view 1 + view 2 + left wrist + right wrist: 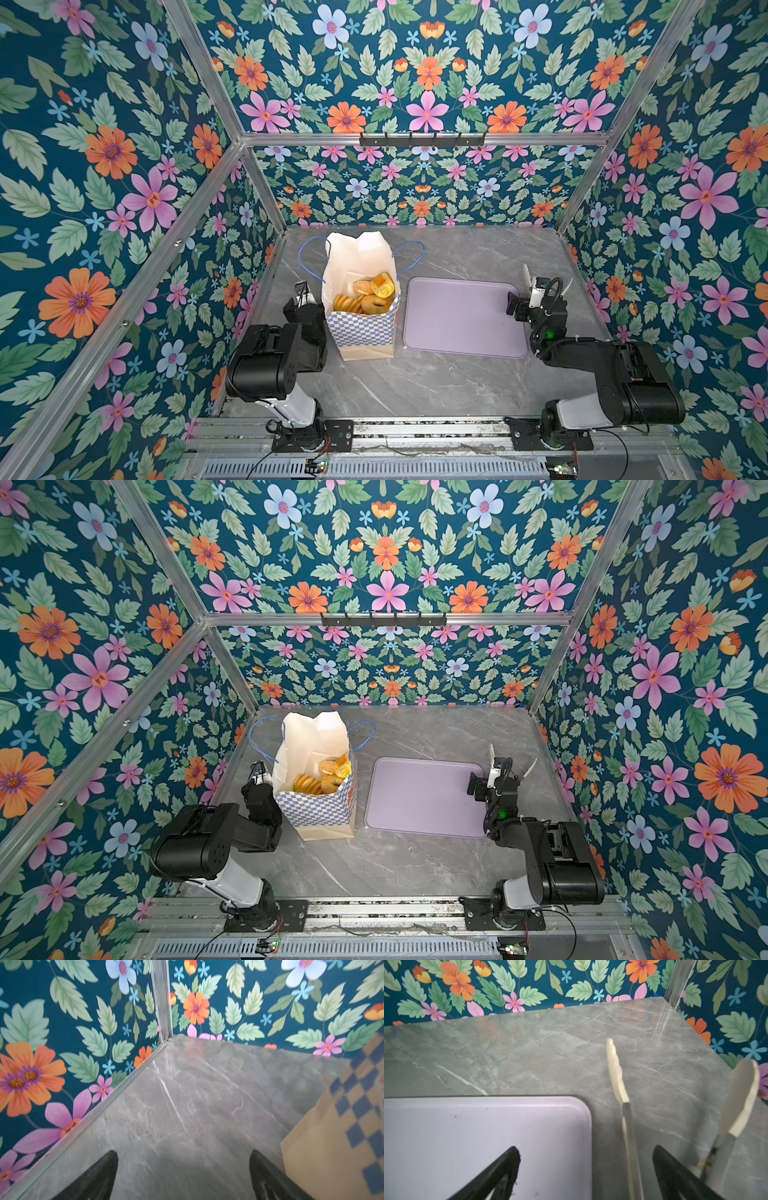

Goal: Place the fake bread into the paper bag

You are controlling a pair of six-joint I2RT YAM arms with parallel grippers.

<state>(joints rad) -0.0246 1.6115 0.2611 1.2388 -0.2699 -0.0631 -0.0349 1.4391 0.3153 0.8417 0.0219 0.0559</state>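
Listing from the front: bare grey surface (pixel 415 382), then the paper bag (pixel 363 328), upright left of centre, mouth open, cord handles splayed. Fake bread (pixel 368 293) — every piece in view lies inside the bag, heaped towards its near wall; none shows on the lilac tray (pixel 465 316) just right of it.

Handling, judged: light, stiff, glossy shells, likely slippery; take each across its narrow waist, not its domed top. Bag thin, tips easily.

Left arm: folded, elbow near, left tool (pixel 182 1154) low beside the bag's left wall, jaws spread wide, nothing between.

Right arm: folded, right tool (pixel 585 1148) at the tray's right edge — jaws apart, empty; cream-tipped tongs (pixel 616 1072) project alongside, mounting unclear.
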